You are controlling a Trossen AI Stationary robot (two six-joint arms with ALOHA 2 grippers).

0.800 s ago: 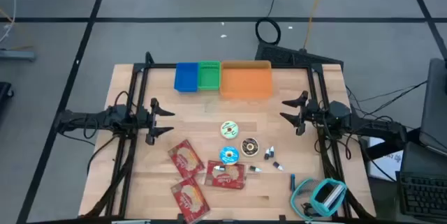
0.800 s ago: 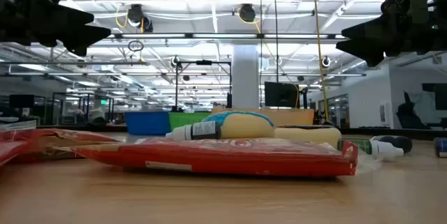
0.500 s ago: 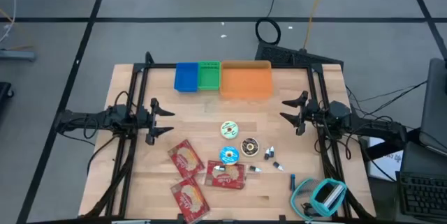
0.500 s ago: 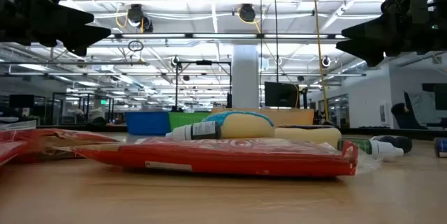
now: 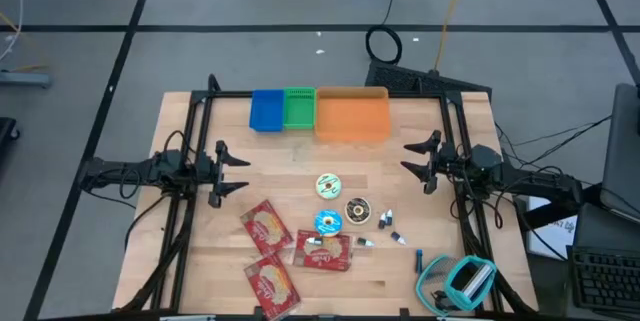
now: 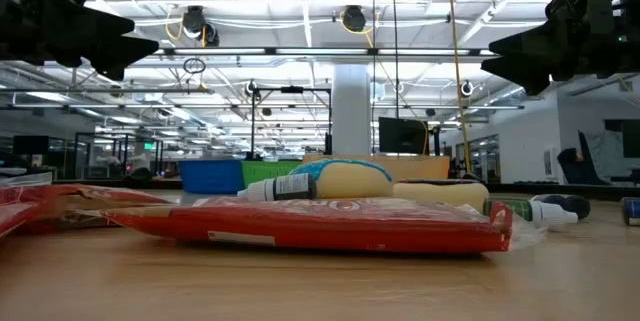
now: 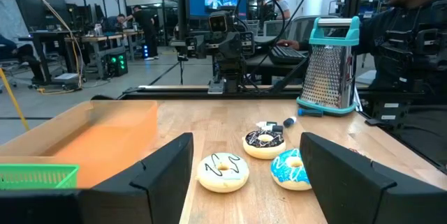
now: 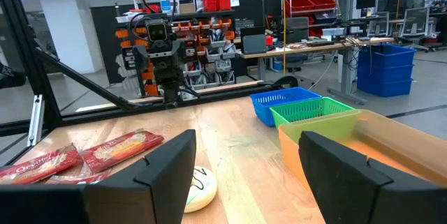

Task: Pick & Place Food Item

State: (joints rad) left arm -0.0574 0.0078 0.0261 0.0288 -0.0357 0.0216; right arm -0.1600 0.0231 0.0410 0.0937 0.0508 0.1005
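Three doughnuts lie flat on the table's middle: a cream one (image 5: 329,185), a blue one (image 5: 327,222) and a chocolate one (image 5: 357,210); the left wrist view shows the cream (image 7: 223,171), chocolate (image 7: 264,142) and blue (image 7: 292,170) ones. Three red snack packets (image 5: 267,227) lie flat at the near left of them. My left gripper (image 5: 232,170) hovers open at the table's left, above the wood, pointing right. My right gripper (image 5: 416,158) hovers open at the table's right, pointing left. Both hold nothing.
Blue (image 5: 266,109), green (image 5: 299,107) and orange (image 5: 352,113) bins stand along the far edge. Small bottles (image 5: 387,223) lie right of the doughnuts. A teal-handled grater (image 5: 465,279) stands at the near right corner. A person (image 7: 412,35) sits beyond the table's right side.
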